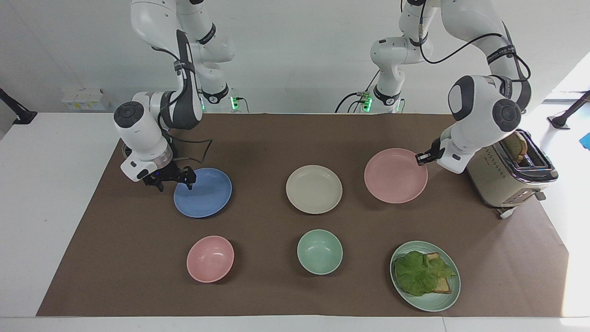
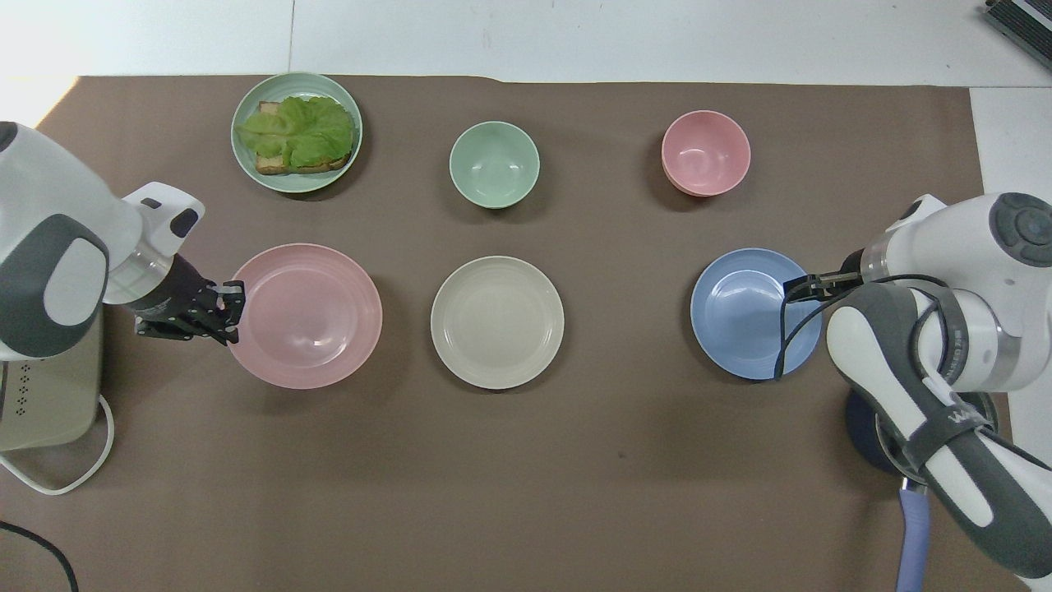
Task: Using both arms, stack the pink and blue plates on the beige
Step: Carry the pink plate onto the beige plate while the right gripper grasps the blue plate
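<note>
One brown mat [image 1: 276, 286] covers a white table [image 1: 50, 207]; white wall.

No brand, label, number or sign can be read. The band around the right arm [image 2: 945, 423] carries pale lettering too small to make out, and a like band on the left arm [image 1: 500, 53] bears marks that cannot be read either.
</note>
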`<state>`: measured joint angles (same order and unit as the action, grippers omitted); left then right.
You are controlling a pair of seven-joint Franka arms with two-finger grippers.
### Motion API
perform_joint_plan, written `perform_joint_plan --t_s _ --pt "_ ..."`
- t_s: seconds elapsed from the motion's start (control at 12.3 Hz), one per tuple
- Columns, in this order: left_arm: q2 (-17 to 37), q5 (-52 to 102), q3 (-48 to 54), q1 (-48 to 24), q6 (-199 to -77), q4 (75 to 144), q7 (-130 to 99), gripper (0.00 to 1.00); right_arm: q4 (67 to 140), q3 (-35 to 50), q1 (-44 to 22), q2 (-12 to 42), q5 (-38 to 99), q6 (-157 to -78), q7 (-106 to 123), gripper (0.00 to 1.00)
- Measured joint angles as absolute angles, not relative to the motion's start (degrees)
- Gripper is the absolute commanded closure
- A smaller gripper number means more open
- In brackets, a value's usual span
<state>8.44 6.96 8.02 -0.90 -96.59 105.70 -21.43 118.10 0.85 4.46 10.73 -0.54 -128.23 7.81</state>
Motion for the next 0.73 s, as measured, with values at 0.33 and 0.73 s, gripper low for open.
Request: perform_joint_plan --t_s 0.33,0.73 --pt "8.42 11.44 8.28 -12.04 -101.7 106.52 -29.67 1.0 120.79 0.83 6.48 12.2 0.97 -132.05 12.1 0.85" --pt "10.16 15.09 8.29 -19.57 -117.84 113.39 -30.31 0.97 120.95 0.96 6.53 12.63 3.32 -132.16 12.84 0.97"
